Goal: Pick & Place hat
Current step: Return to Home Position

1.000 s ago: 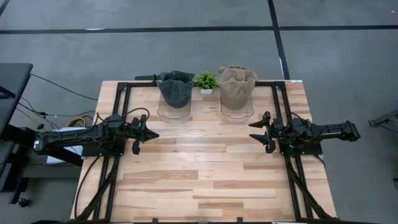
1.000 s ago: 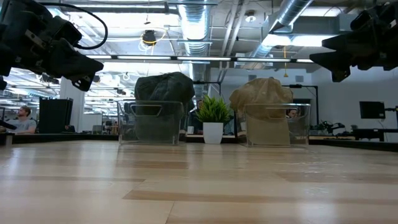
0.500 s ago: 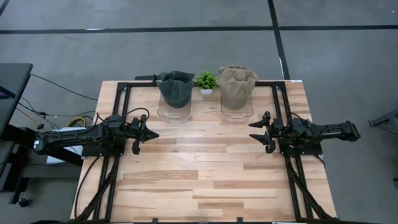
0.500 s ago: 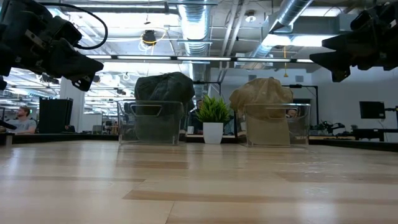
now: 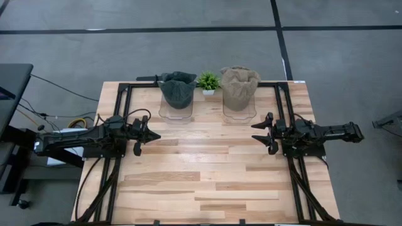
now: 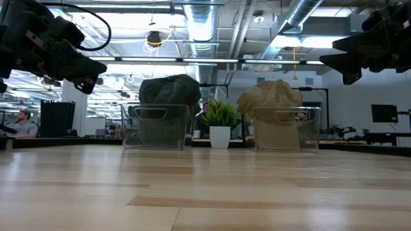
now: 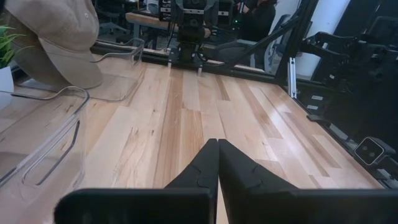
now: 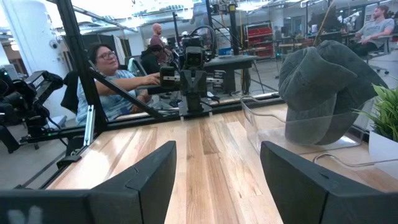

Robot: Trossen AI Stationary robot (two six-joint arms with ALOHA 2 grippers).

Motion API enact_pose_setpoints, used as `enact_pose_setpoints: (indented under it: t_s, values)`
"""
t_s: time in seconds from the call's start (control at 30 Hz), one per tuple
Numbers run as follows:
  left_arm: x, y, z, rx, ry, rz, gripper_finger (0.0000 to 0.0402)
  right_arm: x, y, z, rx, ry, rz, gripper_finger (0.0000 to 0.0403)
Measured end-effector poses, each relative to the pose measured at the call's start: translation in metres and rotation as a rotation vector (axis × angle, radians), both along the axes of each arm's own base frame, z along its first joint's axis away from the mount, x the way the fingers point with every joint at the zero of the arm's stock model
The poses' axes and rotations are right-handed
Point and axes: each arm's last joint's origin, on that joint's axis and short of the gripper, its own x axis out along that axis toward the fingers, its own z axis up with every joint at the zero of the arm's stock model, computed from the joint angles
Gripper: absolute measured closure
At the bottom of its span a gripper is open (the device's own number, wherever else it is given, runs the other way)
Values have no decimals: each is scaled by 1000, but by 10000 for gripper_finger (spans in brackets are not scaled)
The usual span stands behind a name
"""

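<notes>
- The left claw (image 5: pixel 151 134), its dark fingers pressed together, hangs empty above the pale wooden table (image 5: pixel 201 182).
- Just beyond it, the slate-blue fabric cap (image 5: pixel 178 90) fills the left clear plastic bin (image 5: pixel 176 113).
- The tan fabric cap (image 5: pixel 239 85) sits in the right clear plastic bin (image 5: pixel 239 115), just beyond the right claw (image 5: pixel 259 132), spread and empty.
- Homing should go well if both arms retract level, away from the bins.

dark blue cap (image 5: pixel 178 90), tan cap (image 5: pixel 239 85), green plant (image 5: pixel 208 80)
</notes>
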Motion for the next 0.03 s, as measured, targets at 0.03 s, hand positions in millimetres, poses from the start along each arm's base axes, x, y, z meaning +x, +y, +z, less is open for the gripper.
enact_pose_setpoints:
  t_s: [0.03]
  values:
    - [0,0,0,0,0,0,395,0,0,0,0,0,0,179]
